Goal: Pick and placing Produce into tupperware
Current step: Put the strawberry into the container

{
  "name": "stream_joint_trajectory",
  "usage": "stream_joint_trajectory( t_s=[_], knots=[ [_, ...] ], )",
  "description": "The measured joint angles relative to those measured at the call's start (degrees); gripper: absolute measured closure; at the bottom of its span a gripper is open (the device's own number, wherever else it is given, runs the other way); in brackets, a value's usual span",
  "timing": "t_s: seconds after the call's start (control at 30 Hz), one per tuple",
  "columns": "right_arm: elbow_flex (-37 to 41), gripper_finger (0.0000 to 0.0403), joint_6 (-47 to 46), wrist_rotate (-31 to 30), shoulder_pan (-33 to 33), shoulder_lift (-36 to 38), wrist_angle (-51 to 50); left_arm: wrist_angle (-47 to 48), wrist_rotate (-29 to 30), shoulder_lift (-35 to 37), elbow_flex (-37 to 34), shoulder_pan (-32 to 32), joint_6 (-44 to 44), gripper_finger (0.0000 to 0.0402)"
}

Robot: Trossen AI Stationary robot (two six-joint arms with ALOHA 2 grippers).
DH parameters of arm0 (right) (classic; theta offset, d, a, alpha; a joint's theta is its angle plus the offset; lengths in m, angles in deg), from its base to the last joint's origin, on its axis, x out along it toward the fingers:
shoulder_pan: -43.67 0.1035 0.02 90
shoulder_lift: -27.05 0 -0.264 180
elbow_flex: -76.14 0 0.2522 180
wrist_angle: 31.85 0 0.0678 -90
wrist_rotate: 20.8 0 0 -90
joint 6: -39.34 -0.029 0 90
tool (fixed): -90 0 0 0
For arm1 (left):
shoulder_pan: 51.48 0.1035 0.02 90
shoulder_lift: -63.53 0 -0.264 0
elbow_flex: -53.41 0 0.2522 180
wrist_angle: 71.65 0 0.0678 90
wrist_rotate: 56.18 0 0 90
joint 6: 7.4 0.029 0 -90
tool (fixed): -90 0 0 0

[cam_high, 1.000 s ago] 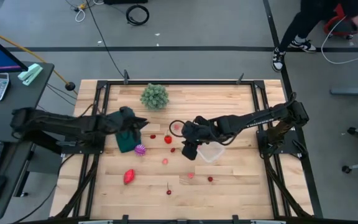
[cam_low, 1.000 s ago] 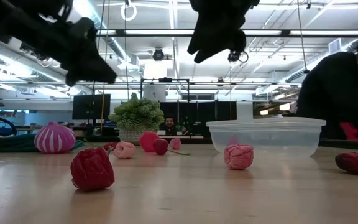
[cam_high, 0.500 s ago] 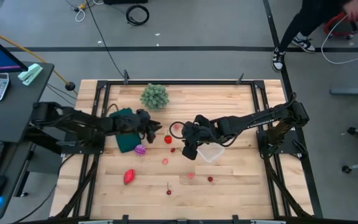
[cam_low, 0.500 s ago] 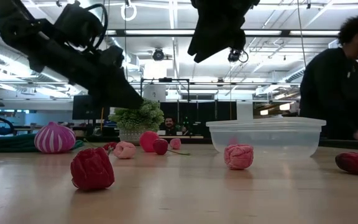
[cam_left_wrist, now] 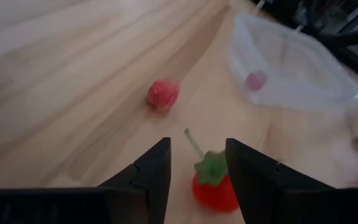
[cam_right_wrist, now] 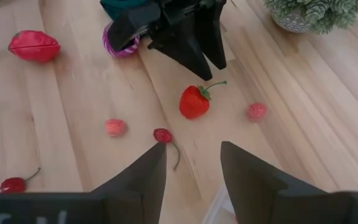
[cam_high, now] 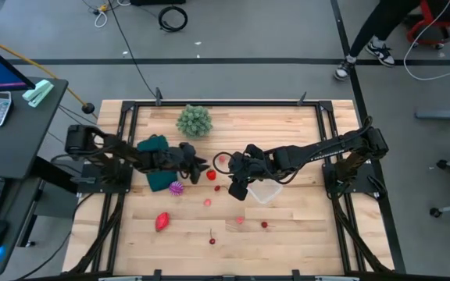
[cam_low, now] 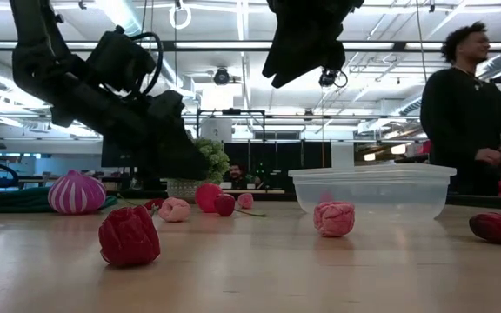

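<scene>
Wooden table (cam_high: 287, 234) lies bare along its near edge, with a red fruit (cam_high: 162, 222) and small berries scattered mid-board. Left gripper (cam_high: 202, 164) hangs spread over the strawberry (cam_high: 211, 175), not touching. Right gripper (cam_high: 238, 190), fingers apart, hovers beside the tub (cam_high: 266, 190). Plant (cam_high: 194, 121) sits near the far edge.

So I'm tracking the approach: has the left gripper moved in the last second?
Yes. In the high view the left gripper has reached rightward, past the dark green cloth, toward the red strawberry.
</scene>
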Motion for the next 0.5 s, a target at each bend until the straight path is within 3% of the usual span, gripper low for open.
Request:
stream_joint_trajectory(
  t_s=[0.5],
  knots=[
    [0.00, 0.0243, -0.05, -0.02, 0.00, 0.00, 0.02, -0.94, -0.13, -6.27, 4.76, -1.41, 0.02, 0.0257]
  ],
)
